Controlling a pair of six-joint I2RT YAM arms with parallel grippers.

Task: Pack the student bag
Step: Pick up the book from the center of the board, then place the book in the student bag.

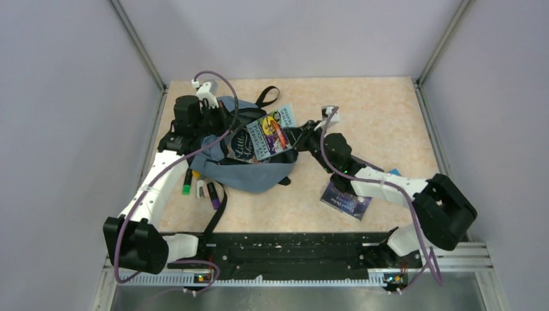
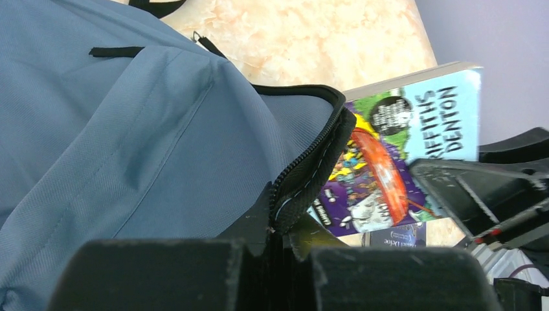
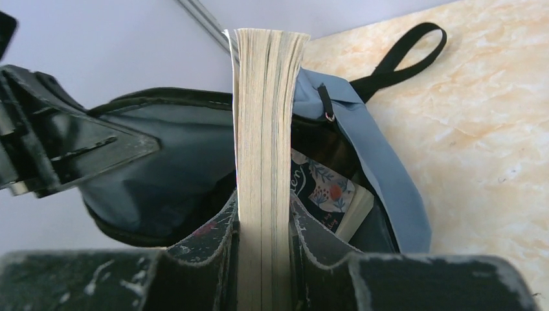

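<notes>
Closed in on three sides by pale grey walls point(image 1: 65, 97), with a mottled beige table point(image 1: 388, 116) as work surface: flat and matte, with more bare space on the right than on the left. On the left-centre of that table, the student bag point(image 1: 256, 175), soft and slumped, mouth turned toward the right arm. Pinched fully shut on the black zipper rim point(image 2: 307, 165) of that mouth, the left gripper point(image 2: 278, 251), lifting the edge so the opening gapes. At the mouth, a colourful paperback point(image 1: 272, 133), clamped across its page block by the right gripper point(image 3: 262, 243), jaws closed only as far as the book's thickness allows, one pad on each cover. Long axis of the paperback in line with the fingers and aimed straight into the opening, part of it past the rim, much of the cover in sight outside. Already inside, a floral-covered book point(image 3: 324, 191), just right of the held one in the wrist view. Probably calls for a push straight ahead and slightly down, alongside that book rather than onto its edge. Right arm plainly the nearer for this, left arm needed only as holder. Near the right forearm, a dark purple book point(image 1: 346, 199), flat on the table. Beside the bag's near-left edge, a few marker pens point(image 1: 197, 188), also outside.
</notes>
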